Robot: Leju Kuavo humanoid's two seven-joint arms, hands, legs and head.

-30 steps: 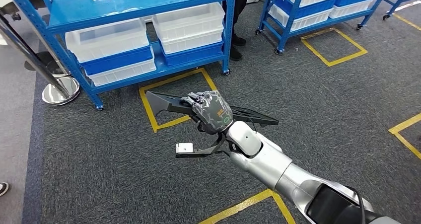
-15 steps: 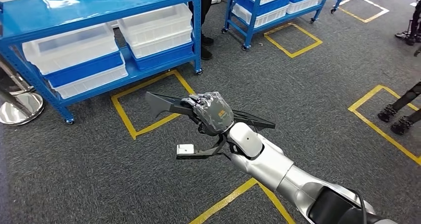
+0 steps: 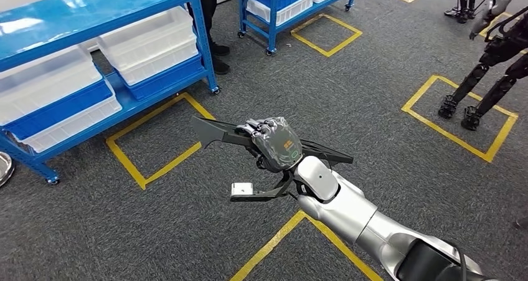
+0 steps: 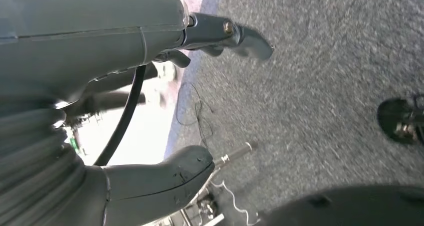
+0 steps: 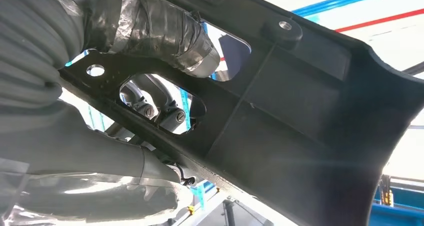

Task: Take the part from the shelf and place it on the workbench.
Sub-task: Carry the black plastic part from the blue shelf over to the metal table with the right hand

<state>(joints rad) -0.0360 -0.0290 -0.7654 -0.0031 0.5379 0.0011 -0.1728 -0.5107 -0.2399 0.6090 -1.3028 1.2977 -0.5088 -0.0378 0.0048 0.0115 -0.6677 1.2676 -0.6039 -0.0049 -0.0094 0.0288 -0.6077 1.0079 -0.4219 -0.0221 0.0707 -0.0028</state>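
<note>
Keep the carry level and turn slowly, so the long black part (image 3: 215,131) does not swing into the blue shelf (image 3: 124,100). Your right hand (image 3: 274,142) grips the part near its middle, above the grey carpet, its ends sticking out either side. Your left hand (image 4: 165,181) hangs with nothing in it; I cannot tell how wide.

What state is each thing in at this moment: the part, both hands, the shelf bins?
black part: held clear of the floor, roughly level, sticking out on both sides of the right hand.
right hand: fingers wrapped around the part.
left hand: holds nothing, thumb and fingers apart, above the carpet.
white bins: resting on the blue shelf, stacked on blue bins.
</note>
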